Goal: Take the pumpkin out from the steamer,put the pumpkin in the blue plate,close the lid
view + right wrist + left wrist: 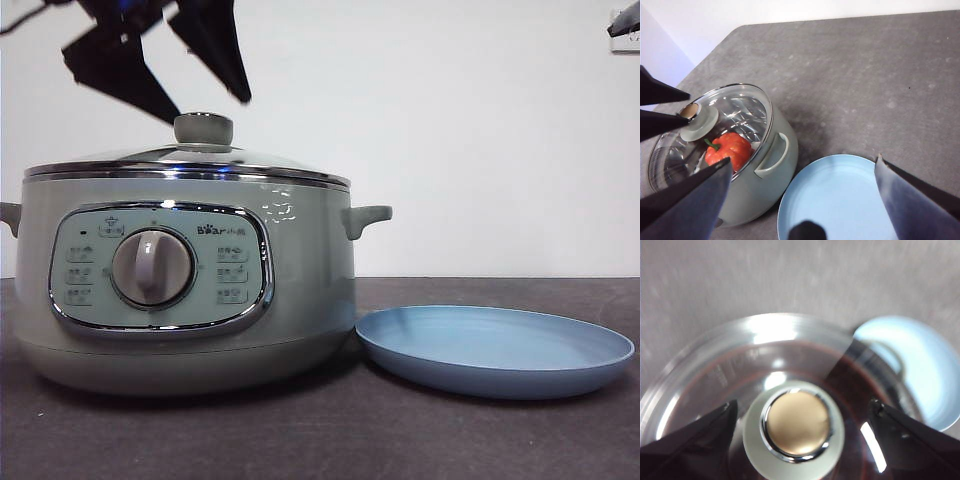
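The sage-green steamer [190, 300] stands at the table's left with the glass lid [190, 158] closed on it. My left gripper [210, 108] hangs open just above the lid's pale-green knob [203, 128], one jaw on each side, not touching it. In the left wrist view the knob [796, 432] lies between that gripper's [802, 404] spread jaws. The orange-red pumpkin [729, 149] shows through the lid [735, 112] inside the steamer [767, 175]. The blue plate [495, 350] lies empty right of the pot. My right gripper [804, 159] is open, high above the plate [840, 200].
The dark grey table [400, 440] runs in front of the pot and plate. A white wall [450, 120] stands behind. The right arm shows only as a black tip [625, 22] at the top right corner.
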### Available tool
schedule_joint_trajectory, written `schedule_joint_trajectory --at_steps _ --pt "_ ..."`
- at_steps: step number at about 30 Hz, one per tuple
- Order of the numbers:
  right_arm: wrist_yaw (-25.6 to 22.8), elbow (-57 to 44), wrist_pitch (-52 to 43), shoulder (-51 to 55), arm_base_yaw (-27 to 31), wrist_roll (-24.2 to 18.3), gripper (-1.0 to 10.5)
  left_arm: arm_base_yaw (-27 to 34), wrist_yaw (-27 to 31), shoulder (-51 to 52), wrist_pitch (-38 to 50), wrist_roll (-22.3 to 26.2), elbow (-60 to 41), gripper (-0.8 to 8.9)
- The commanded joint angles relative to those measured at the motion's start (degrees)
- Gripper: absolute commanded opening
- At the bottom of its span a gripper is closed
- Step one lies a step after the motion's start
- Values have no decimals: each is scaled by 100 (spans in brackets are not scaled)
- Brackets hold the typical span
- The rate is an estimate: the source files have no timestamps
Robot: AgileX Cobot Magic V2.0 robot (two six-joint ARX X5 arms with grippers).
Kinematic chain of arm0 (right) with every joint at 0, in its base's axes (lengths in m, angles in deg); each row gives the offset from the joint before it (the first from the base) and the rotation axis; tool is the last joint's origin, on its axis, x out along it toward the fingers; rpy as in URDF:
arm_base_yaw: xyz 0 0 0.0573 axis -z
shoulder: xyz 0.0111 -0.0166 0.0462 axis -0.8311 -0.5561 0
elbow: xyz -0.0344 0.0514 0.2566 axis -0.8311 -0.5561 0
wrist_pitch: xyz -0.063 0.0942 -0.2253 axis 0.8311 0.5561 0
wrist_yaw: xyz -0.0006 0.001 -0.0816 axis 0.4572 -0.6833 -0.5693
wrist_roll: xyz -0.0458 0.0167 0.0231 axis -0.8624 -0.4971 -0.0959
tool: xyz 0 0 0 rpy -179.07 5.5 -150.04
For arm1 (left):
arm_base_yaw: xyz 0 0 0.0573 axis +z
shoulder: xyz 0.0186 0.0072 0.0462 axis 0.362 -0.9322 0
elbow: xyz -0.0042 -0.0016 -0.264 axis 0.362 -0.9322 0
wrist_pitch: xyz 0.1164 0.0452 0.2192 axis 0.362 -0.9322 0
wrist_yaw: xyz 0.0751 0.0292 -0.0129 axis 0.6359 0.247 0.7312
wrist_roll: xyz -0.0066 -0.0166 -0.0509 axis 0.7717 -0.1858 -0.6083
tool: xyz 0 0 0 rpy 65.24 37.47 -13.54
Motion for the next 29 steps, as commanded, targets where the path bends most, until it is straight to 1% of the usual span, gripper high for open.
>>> schedule_joint_trajectory --at_steps 1,8,11,12,16,17,18,20,24,29 --pt "-17 15 11 -11 -15 4 474 -26 20 -160 -33 125 -2 440" --pt "-28 15 76 -11 -13 -9 473 -28 11 -280 -68 179 -2 439" --pt "-28 15 74 -11 -15 -9 473 -28 13 -280 -85 256 -2 421" --pt "-28 15 76 -11 -13 -9 473 -28 13 -280 -87 258 -2 364" --pt "-31 15 76 -11 -13 -11 473 -28 11 -280 -72 278 -2 57" --pt "-31 15 76 -11 -13 -11 473 -28 11 -280 -63 284 -2 3" --pt "-31 15 76 -11 -13 -11 473 -28 11 -280 -46 313 -2 -15" --pt "-28 15 76 -11 -13 -13 473 -28 11 -280 -13 393 0 -9" --pt "-26 15 76 -11 -13 -11 473 -26 61 -271 -7 404 70 -9" --pt "-26 15 79 -11 -13 -9 473 -22 378 -57 103 404 103 -9"
